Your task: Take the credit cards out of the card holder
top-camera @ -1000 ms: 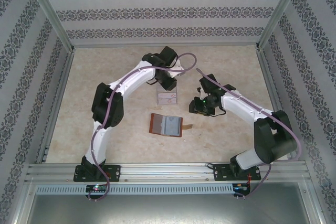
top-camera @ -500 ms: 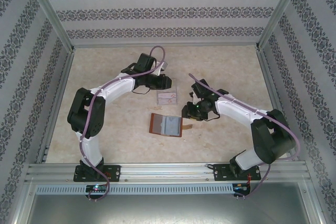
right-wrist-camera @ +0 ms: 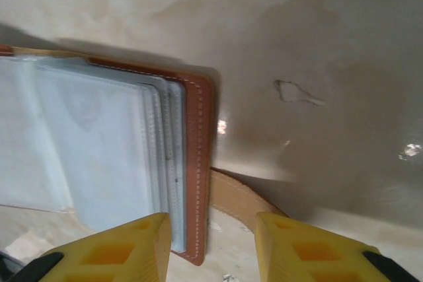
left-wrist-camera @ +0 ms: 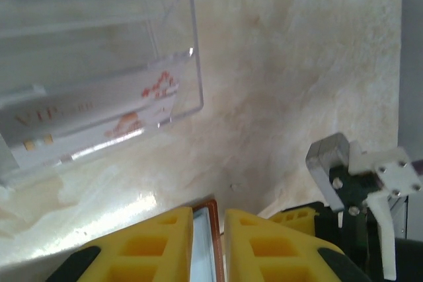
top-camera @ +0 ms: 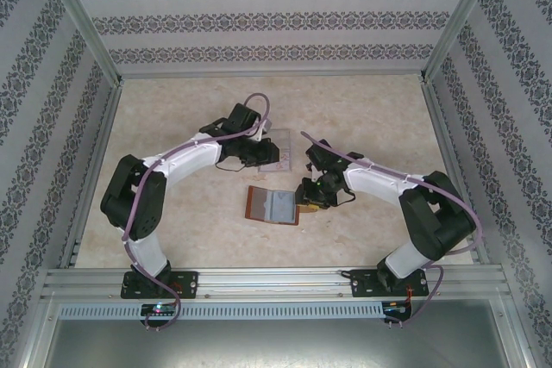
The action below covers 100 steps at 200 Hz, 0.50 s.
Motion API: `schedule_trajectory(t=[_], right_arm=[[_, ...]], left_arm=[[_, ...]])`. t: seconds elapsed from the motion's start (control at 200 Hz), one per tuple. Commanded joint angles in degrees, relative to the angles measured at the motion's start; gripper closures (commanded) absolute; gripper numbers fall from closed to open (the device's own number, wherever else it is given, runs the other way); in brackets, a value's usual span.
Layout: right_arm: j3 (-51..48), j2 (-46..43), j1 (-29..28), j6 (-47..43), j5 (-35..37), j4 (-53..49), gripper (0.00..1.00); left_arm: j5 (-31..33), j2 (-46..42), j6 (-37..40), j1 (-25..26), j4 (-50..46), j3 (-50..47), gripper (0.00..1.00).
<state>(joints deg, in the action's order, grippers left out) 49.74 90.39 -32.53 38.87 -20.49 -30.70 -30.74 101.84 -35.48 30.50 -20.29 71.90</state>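
The card holder (top-camera: 274, 205) lies open and flat on the table, reddish-brown with grey-blue pockets (right-wrist-camera: 99, 137). My right gripper (top-camera: 307, 196) hangs open over its right edge, the fingers (right-wrist-camera: 211, 246) astride the stitched border and the brown strap tab (right-wrist-camera: 241, 199). My left gripper (top-camera: 261, 159) is just beyond the holder, by the clear tray, its fingers (left-wrist-camera: 208, 236) a narrow gap apart. A corner of the holder (left-wrist-camera: 213, 212) shows through that gap. One of the credit cards (left-wrist-camera: 86, 123), pale with orange print, lies in the tray. I cannot tell whether the pockets hold cards.
The clear plastic tray (top-camera: 279, 158) stands right behind the card holder, close to both grippers. Patterned walls and metal rails enclose the beige table (top-camera: 172, 178). My right gripper's metal parts (left-wrist-camera: 357, 176) show at the right of the left wrist view.
My left arm has folded back to the left and its gripper has turned beside the tray. My right gripper has moved left onto the holder's right edge, covering the strap.
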Motion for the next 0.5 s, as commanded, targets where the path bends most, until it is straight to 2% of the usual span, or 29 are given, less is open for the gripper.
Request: schedule_trajectory(t=[0.0, 0.495], right_arm=[[-0.08, 1.02, -0.8, -0.21, 2.69, -2.51, 0.6], [-1.49, 3.52, -0.79, -0.84, 3.8, -2.53, 0.62]], left_arm=[[1.35, -0.1, -2.09, 1.98, -1.95, -1.53, 0.8], [-1.77, 4.48, -6.35, 8.79, 0.39, -3.12, 0.79]])
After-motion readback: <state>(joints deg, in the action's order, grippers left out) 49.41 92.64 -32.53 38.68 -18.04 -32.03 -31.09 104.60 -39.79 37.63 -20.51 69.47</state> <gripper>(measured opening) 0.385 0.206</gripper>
